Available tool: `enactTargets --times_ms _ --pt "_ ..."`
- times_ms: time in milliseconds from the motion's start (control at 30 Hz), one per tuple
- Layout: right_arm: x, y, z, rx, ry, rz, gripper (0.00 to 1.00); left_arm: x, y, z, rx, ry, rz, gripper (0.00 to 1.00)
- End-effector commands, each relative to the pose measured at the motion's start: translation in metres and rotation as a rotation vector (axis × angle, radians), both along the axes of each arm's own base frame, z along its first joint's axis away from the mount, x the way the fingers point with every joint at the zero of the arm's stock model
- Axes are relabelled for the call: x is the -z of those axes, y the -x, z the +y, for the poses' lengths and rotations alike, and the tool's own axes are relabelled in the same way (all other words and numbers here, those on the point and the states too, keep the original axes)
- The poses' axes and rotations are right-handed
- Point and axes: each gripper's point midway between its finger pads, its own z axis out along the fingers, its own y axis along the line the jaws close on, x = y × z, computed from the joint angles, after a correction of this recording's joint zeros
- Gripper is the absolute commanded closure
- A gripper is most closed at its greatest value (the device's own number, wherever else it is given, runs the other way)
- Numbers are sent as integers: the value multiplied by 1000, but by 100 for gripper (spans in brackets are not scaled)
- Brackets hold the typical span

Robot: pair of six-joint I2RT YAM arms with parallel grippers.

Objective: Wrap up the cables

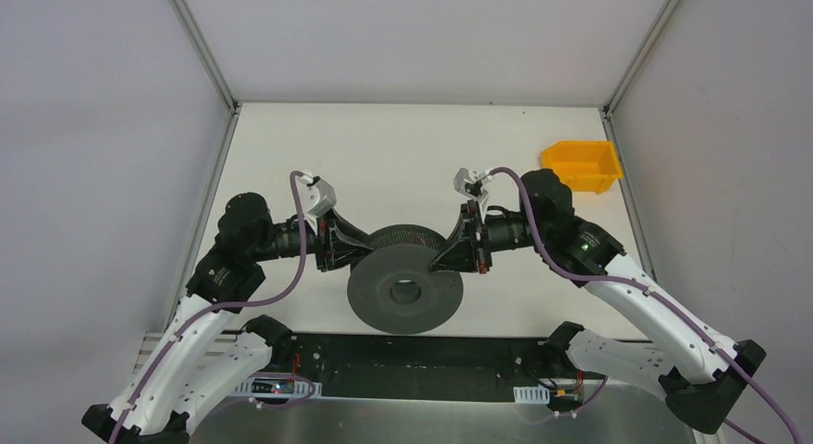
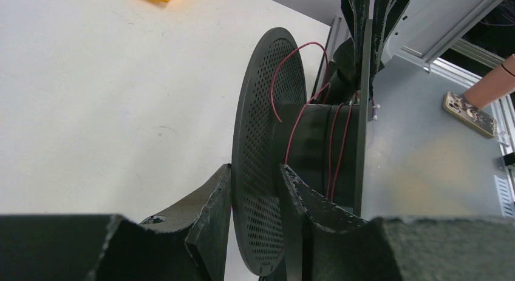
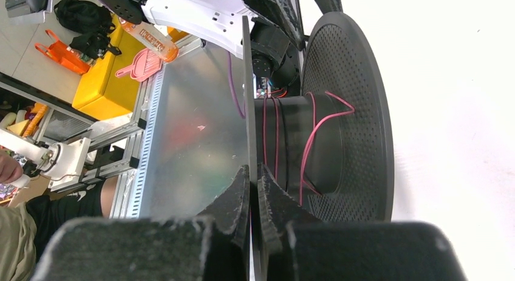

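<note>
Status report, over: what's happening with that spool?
Left gripper opening on spool, perforated flange. Right gripper shut on its other flange. Thin red wire, few loose turns on core. Yellow bin far right, not in the way.

No legible text — bottle (image 3: 149, 37) label too blurred.
</note>
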Motion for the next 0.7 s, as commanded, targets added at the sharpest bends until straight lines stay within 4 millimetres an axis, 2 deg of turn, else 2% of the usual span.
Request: enactTargets --times_ms 0,200,367,533,667 --pt "-11 -24 -3 106 -43 -45 100 -8 1 7 -35 6 -65 67" --pt "6 -41 -6 194 -4 -8 100 -6 -18 23 -198 -29 -97 61" --pt "32 -66 -8 297 60 53 100 6 -48 57 -478 -95 -92 57" --pt "52 -86 -10 342 87 128 100 15 -53 78 -594 -123 -119 54" --pt "61 -104 -10 370 72 173 100 26 -52 90 -647 -149 -118 53"
